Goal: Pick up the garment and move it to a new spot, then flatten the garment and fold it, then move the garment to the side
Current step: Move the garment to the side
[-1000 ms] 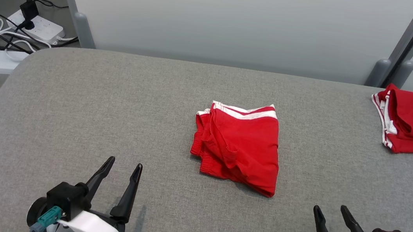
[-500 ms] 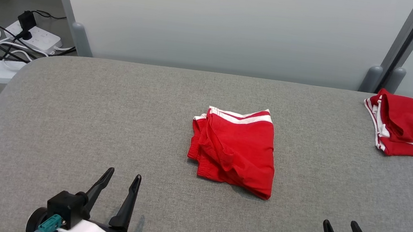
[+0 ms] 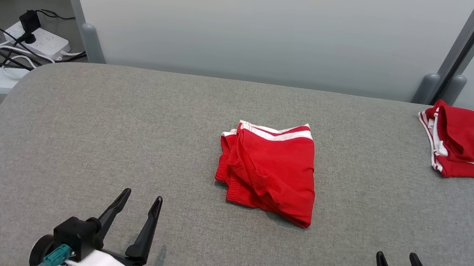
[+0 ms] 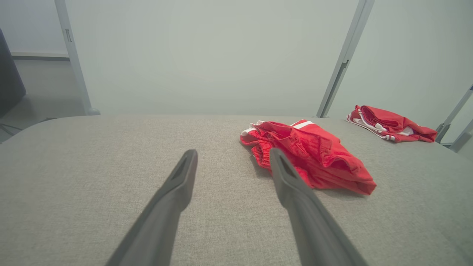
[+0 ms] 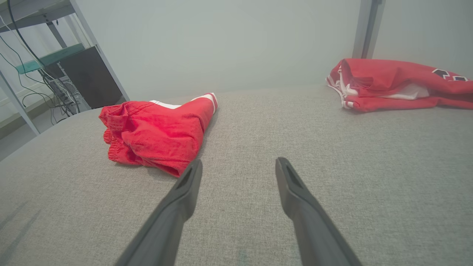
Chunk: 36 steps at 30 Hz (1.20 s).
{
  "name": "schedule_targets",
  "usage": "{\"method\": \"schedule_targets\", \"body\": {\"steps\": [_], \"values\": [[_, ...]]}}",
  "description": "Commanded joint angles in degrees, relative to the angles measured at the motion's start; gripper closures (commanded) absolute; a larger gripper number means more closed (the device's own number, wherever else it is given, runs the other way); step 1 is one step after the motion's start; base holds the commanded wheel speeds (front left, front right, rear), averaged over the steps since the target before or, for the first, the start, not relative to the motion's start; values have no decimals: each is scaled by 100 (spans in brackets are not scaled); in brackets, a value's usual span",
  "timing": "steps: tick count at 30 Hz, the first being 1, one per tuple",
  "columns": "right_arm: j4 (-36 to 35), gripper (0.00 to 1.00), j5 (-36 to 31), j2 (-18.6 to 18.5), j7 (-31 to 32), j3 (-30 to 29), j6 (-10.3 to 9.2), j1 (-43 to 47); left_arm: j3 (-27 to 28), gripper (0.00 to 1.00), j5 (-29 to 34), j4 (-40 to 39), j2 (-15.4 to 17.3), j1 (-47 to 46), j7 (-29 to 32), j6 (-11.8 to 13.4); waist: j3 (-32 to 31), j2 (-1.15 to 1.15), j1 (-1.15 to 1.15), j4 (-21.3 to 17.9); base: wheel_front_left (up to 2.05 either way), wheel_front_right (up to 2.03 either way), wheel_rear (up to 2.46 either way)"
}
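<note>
Shorts (image 3: 269,168), red, bunched on the desk (image 3: 83,132); left tool (image 3: 142,195) and right tool (image 3: 396,256) spread wide, empty; best pinch opposite edges, lifting evenly.

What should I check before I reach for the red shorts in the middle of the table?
1. Left gripper open and empty: ok.
2. Right gripper open and empty: ok.
3. Red shorts lying free on the table, apart from both grippers: ok.
4. Shorts flat: not ok, bunched with folds.
5. Other red garment at the far right, apart from the shorts: ok.
6. Layers underneath: cannot tell.
</note>
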Motion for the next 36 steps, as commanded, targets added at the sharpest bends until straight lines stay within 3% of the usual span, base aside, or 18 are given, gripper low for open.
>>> {"method": "schedule_targets", "body": {"steps": [1,14,20,25,36], "values": [[-154,0,-79,-47,-107,74,8,-52,169,0,-53,-168,97,-113,-53,56,-1,0,0,3,0,0,0],[-140,0,-83,15,-161,55,8,-96,144,0,-67,-242,148,-122,-69,137,85,0,0,24,0,0,0],[16,0,217,53,-6,172,8,-424,102,0,-83,-284,152,-164,-74,145,190,0,0,46,0,0,0],[317,0,728,2,239,316,8,-948,21,0,-86,-313,130,-253,-70,138,337,0,0,159,0,0,0],[1283,0,2644,-373,888,742,8,-2450,-122,0,-115,-273,65,-502,-148,110,818,0,0,573,0,0,0]]}}
